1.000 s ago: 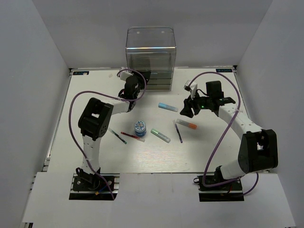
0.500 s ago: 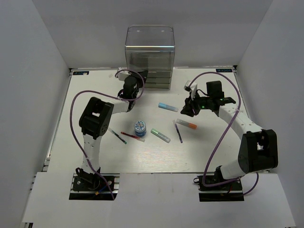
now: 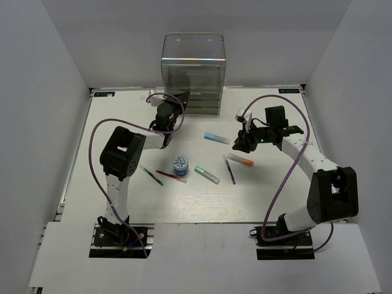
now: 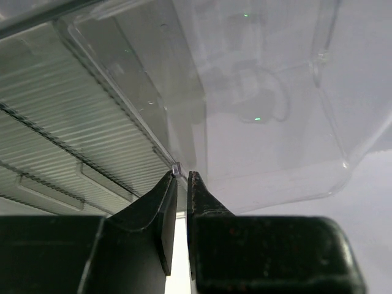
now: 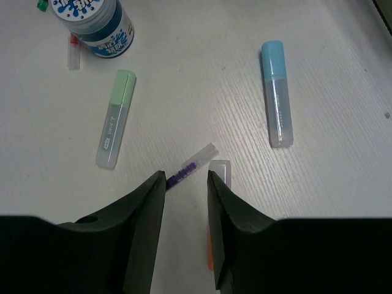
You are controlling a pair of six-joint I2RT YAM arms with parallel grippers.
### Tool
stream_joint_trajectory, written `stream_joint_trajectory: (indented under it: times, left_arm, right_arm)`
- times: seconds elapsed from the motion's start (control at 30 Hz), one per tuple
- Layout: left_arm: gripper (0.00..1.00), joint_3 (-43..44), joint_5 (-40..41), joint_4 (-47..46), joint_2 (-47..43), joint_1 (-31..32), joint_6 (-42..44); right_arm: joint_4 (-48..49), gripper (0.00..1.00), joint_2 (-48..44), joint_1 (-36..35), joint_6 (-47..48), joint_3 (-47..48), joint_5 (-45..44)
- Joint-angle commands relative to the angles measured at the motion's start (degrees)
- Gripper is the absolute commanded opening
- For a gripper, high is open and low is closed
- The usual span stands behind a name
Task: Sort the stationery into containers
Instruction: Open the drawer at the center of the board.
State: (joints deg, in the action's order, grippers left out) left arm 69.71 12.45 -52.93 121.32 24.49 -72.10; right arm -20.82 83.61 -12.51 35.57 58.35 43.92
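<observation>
Inspecting from my own fingers outward. My right gripper (image 5: 185, 177) hangs above the table (image 5: 318, 202) with its jaws spread partway. It holds nothing, and no contact shows in the wrist view.

Directly below the gap lies the dark thin pen (image 5: 191, 164), dark violet with a clear end, slanting out ahead of the tips. Just beside it is the orange-capped marker (image 5: 220, 170), clear end forward. The right-hand finger in the wrist view hides most of its orange part.

Ahead and to the right lies the light blue marker (image 5: 277, 92), with a blue cap and clear barrel, flat and apart from the rest. Ahead and to the left lies the green-white marker (image 5: 115, 119), with a pale green cap and a translucent printed barrel. Farther ahead on the left the blue-white roll (image 5: 92, 21) stands upright. The red pen (image 3: 171, 176) lies just beside it, and the green-tipped pen (image 3: 150, 176) is beyond that.

At the far side, my left gripper (image 4: 181, 174) is up against the clear plastic cabinet (image 3: 193, 73), which is tall and boxy with stacked ribbed drawer levels. Its jaws are pressed nearly together, leaving a thin slit, and the tips nip a small clear lip at a drawer corner.

All seven pieces of stationery lie on the table, apart from the cabinet.
</observation>
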Motion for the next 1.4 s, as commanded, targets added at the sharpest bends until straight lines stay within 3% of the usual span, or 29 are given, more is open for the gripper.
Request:
stream_joint_trajectory:
  times: [0.0,0.1,0.2,0.3,0.63,0.77,0.93,1.37]
  left_arm:
    - [0.0,-2.4,-1.8,-3.4,-7.1,-0.3,1.8]
    - [0.0,-4.0,-2.4,-4.1,-8.6,-0.3,2.8]
    - [0.0,-4.0,-3.7,-4.1,-10.2,-0.3,3.4]
    - [0.0,-4.5,-4.2,-4.1,-11.4,-0.3,3.9]
    - [0.0,-4.5,-4.7,-4.6,-12.4,-0.3,3.9]
    - [0.0,-3.4,-5.2,-4.6,-12.4,-0.3,3.9]
    - [0.0,-2.1,-5.9,-3.5,-12.9,-0.3,3.9]
    - [0.0,-0.5,-5.3,-3.0,-13.5,-0.3,3.9]
  right_arm:
    - [-1.7,0.4,-0.9,-0.8,3.4,1.7,3.0]
    - [-2.7,0.48,-0.2,-1.9,5.6,2.8,4.7]
    - [-2.9,0.66,0.8,-3.7,9.4,4.1,5.3]
    - [-3.2,0.9,2.2,-6.9,13.5,5.5,6.3]
    - [-3.7,0.9,14.2,-13.9,20.1,13.5,7.4]
    - [-4.1,0.84,18.0,-17.3,22.7,17.0,6.4]
    - [-3.7,0.82,23.4,-20.6,22.3,21.2,5.1]
    - [1.1,0.9,27.4,-27.7,20.6,20.8,2.9]
